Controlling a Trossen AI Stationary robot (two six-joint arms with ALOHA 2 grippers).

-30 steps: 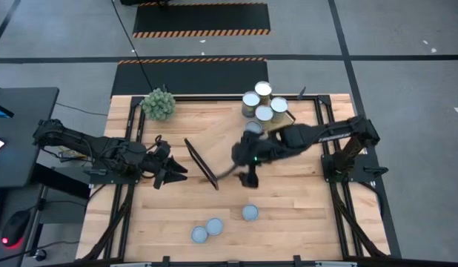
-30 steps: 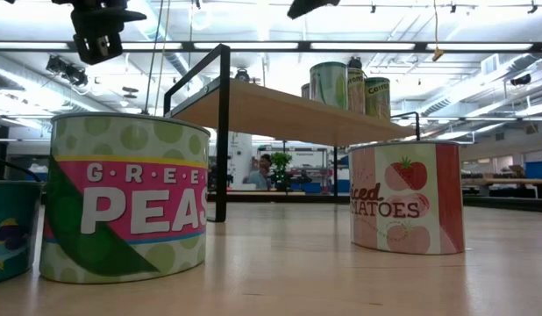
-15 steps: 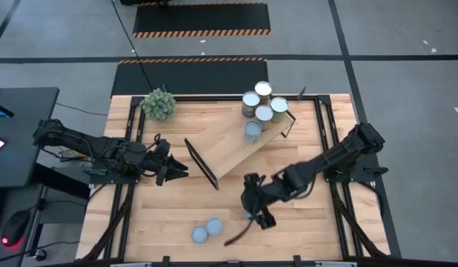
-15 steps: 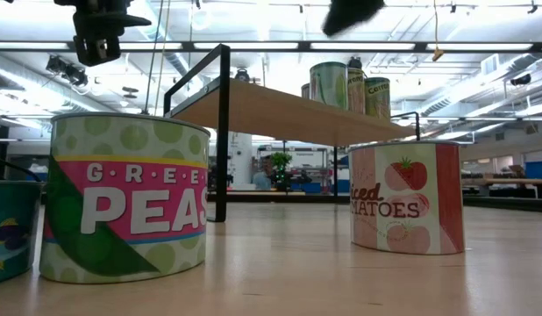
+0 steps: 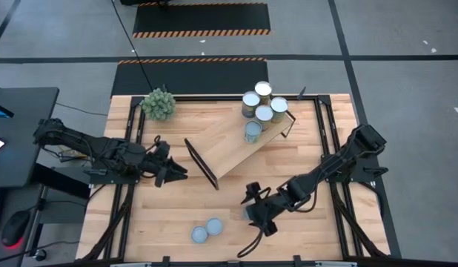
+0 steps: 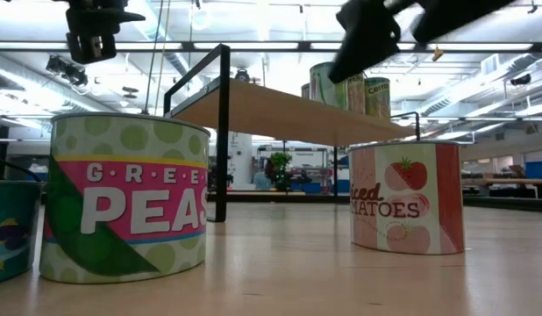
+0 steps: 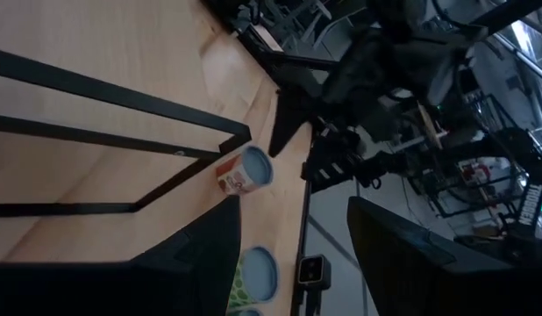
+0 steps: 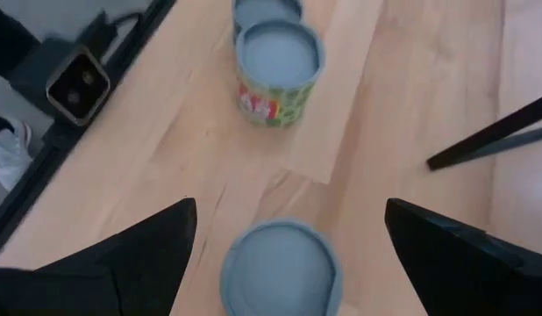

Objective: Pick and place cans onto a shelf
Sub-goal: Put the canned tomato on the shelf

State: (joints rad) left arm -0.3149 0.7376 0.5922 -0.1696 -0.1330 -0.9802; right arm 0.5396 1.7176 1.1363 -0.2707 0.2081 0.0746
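On the left side of the table (image 5: 303,222) we see the left gripper (image 5: 178,172) held out high beside the near end frame of the shelf (image 5: 233,144). Its own wrist camera shows its two dark fingers (image 7: 201,254) spread apart with nothing between them, so it is released.

Near the table's back edge to the left sits a green plant ball (image 5: 158,103). The shelf lies at a slant across the middle of the table, a long light-wood plank with thin black frames at both ends. Five cans (image 5: 259,107) stand clustered at its far right end, four in a tight group and one a little nearer the middle.

At the front of the table two more cans stand touching each other: the green peas can (image 5: 214,226) and, just to its left, a teal can (image 5: 199,235). In the low view the peas can (image 6: 124,195) fills the left foreground, with the teal one cut off at the edge.

Further right, the right gripper (image 5: 259,216) is stretched out over the front of the table directly above the tomato can (image 8: 280,277), which stands on the table near the two front cans. From the right wrist we see the fingers (image 8: 139,250) wide apart, one on each side of that can's blue-grey top and not touching it: the claw is released, empty.
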